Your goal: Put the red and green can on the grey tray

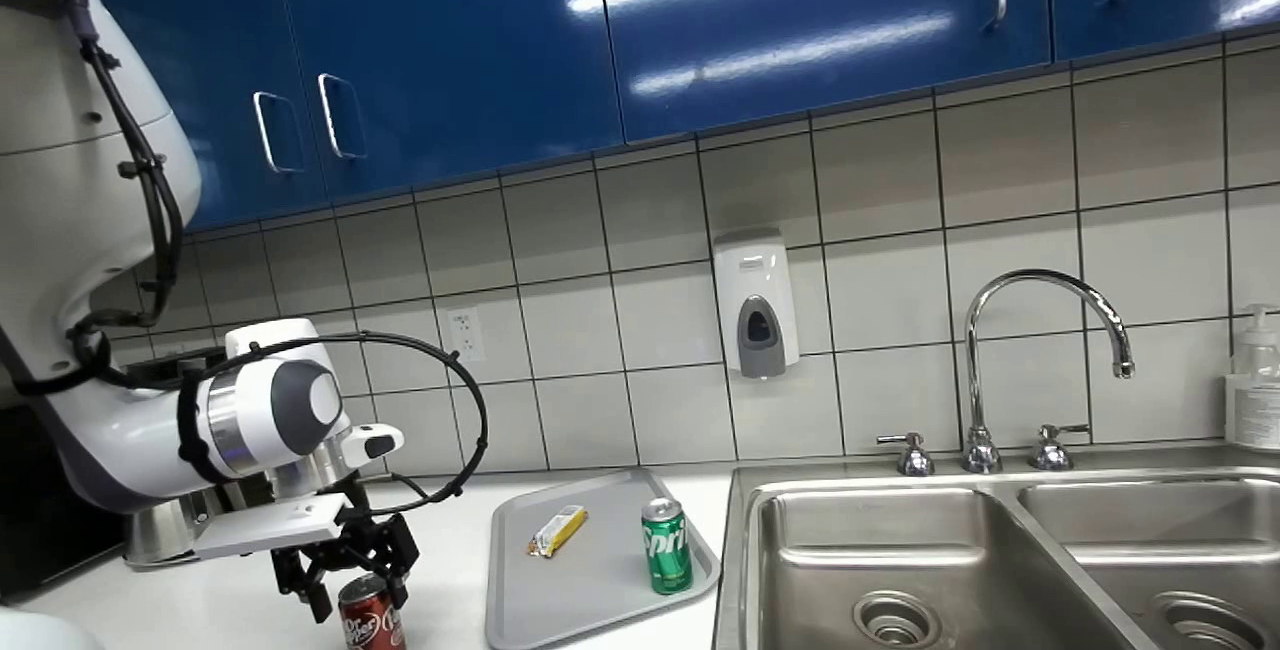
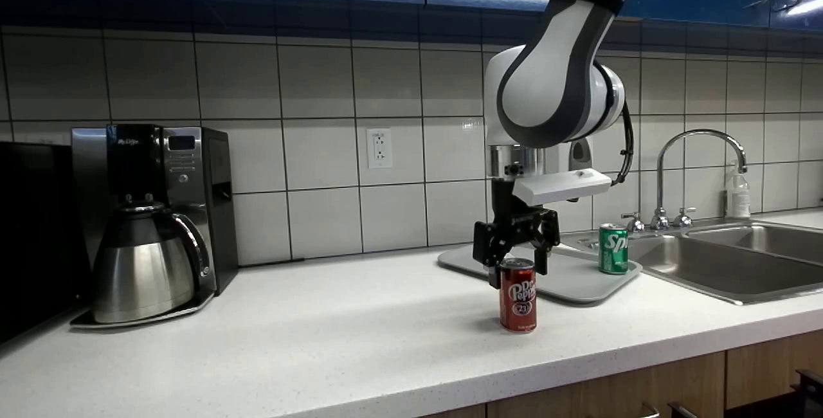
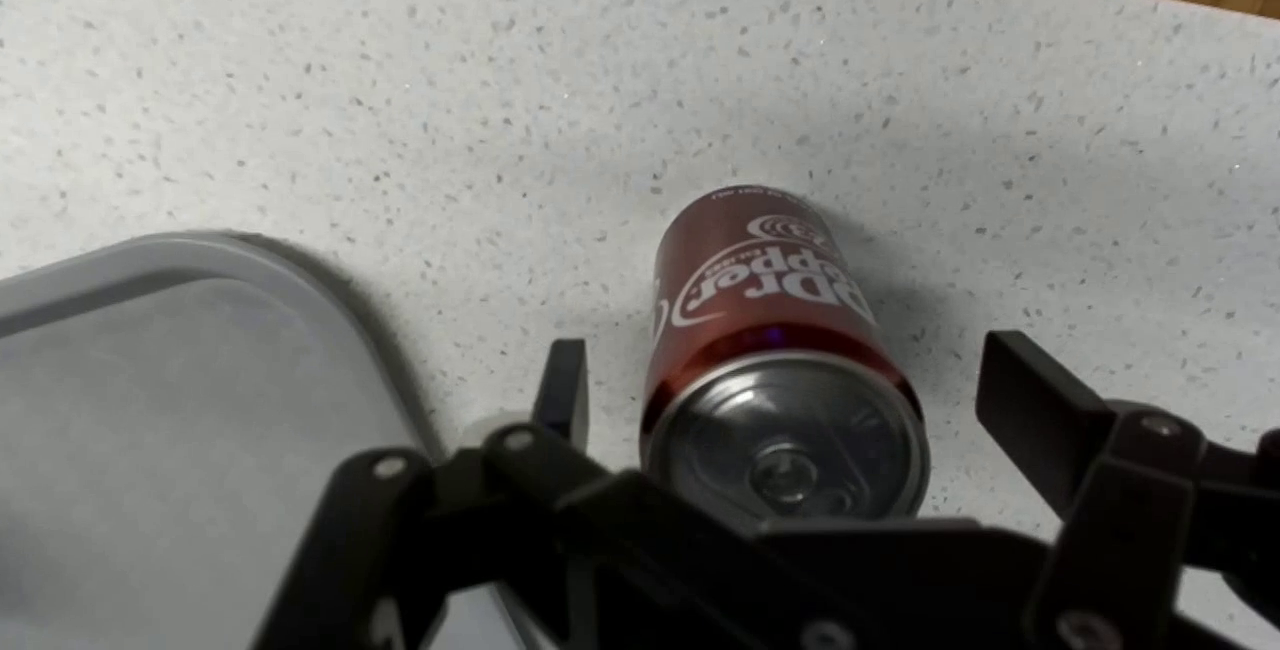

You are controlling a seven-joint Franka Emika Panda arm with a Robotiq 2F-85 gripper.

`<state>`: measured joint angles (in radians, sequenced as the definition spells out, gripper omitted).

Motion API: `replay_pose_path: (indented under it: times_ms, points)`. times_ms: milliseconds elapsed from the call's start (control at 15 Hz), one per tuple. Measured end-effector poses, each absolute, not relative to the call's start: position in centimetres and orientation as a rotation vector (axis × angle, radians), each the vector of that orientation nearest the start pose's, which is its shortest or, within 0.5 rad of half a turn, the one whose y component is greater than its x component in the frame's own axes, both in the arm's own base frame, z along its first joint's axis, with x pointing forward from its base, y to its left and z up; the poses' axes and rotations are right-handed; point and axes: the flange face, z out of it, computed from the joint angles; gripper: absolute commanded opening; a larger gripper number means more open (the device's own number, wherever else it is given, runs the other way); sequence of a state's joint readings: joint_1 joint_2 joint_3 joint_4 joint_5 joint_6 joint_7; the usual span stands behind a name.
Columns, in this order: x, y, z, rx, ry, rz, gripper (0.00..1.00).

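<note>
Checking the gripper (image 3: 782, 380) in all three views, we record its fingers (image 3: 1040, 408) as released and spread wide. Between the fingers we find the silvery top of the red can (image 2: 518, 305), which stands upright on the speckled white counter (image 2: 321, 341). In the wrist view we see a strip of bare counter on each side of the can, so we log can and fingers as apart; the gripper's dark body covers the near edge of the can's top. Just beside the fingers lies the grey tray (image 1: 570, 590), flat on the counter; in the wrist view we note its rounded corner past the left-hand finger. Well apart from the fingers, on the side of the tray away from them, we have the green can (image 1: 666, 548), upright. Also on the tray we note a small yellow packet (image 1: 558, 532), which in an exterior view lies between the fingers and the green can, set back toward the tiled wall (image 1: 560, 320). Farther from the fingers than the tray, we mark the steel sink (image 1: 870, 530). To the opposite side of the fingers, well apart, we list a coffee maker (image 2: 154, 228).
</note>
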<state>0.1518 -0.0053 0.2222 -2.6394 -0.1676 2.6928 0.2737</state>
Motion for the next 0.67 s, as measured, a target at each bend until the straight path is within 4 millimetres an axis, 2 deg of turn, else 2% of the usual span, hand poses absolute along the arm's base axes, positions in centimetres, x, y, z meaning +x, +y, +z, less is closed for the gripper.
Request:
replay_pose_path:
  times_ms: [267,333,400,667]
  points:
    - [40.8,16.2,24.6,-3.169,-0.382,-0.112,1.00]
    - [41.0,16.1,24.5,-3.168,-0.378,-0.110,0.75]
    - [41.1,16.1,24.4,-3.168,-0.375,-0.108,0.74]
    - [41.5,16.2,24.1,-3.166,-0.373,-0.104,0.42]
